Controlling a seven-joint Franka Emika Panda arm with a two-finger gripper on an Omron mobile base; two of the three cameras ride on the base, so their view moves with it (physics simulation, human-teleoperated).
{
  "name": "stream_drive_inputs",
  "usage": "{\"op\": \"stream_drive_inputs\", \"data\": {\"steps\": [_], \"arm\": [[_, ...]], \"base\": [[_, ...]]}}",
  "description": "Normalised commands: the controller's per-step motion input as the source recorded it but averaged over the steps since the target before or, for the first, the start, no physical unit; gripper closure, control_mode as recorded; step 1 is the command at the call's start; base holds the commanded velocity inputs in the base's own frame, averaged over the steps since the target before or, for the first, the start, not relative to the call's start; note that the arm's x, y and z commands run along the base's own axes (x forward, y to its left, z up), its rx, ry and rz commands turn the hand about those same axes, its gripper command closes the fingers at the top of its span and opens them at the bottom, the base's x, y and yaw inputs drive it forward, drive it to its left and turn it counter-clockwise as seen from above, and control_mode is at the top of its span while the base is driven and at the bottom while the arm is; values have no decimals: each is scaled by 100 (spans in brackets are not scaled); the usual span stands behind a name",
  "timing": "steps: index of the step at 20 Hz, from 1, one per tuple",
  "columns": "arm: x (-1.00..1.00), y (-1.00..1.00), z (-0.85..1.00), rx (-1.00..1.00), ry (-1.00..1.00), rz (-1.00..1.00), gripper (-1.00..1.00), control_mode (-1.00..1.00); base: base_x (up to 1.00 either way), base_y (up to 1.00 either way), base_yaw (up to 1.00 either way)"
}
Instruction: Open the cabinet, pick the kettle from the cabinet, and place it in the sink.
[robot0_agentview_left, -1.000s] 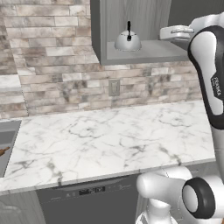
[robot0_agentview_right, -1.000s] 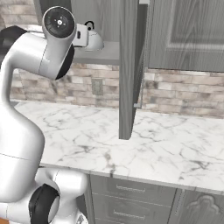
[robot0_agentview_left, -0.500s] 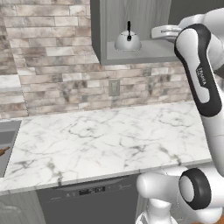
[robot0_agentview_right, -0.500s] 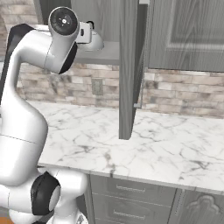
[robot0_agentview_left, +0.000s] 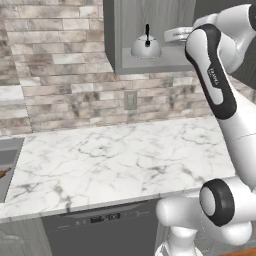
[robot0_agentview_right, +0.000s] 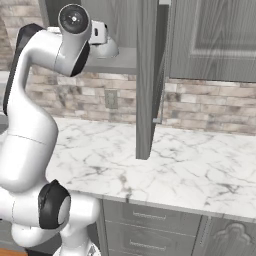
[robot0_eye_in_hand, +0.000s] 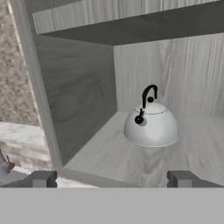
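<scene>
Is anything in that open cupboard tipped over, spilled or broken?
Nothing stands out. The kettle sits upright on the cabinet shelf, handle arched on top, nothing spilled around it. The gripper faces it with fingers spread, apart from it.

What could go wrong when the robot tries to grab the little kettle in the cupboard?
The kettle is smooth and rounded, so the open claw might slip off or push it deeper into the cabinet. Its thin black handle is a small target, easy to miss. The open cabinet door hangs close by, so the arm might bump it.
</scene>
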Motion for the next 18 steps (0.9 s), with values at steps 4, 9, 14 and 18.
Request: {"op": "stream_drive_inputs", "data": {"steps": [4, 9, 14, 18], "arm": [[36, 12, -7, -1, 0, -12, -100, -100], [31, 6, -11, 0, 0, -11, -100, -100], [38, 4, -5, 0, 0, -12, -100, -100], [43, 0, 0, 0, 0, -8, -100, -100]], "base": [[0, 0, 0], [0, 0, 0], [0, 0, 0], [0, 0, 0]]}}
